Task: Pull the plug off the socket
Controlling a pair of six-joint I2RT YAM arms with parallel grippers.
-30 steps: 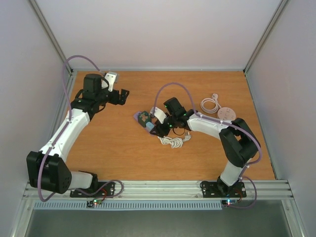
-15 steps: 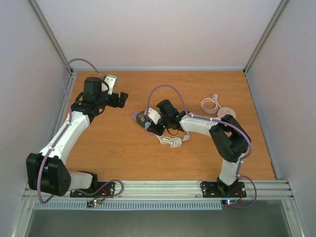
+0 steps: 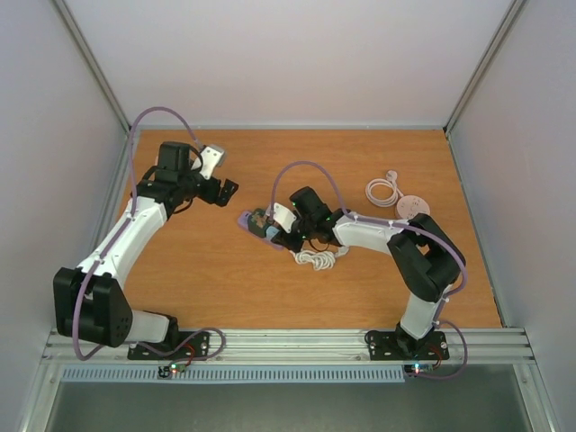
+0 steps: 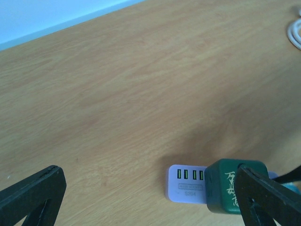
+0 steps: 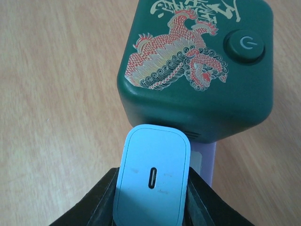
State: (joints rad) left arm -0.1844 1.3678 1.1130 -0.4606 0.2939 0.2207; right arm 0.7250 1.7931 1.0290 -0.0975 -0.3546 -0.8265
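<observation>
both arms have closed in: right gripper [image 5: 151, 205] jaws now clamp the pale blue square plug [image 5: 153, 165], seated beside the dark green dragon-printed cube in the purple socket mid wooden table [image 3: 360, 162]; left gripper [image 3: 224, 189], jaws wide and empty, nears the socket, likely to brace it.
</observation>
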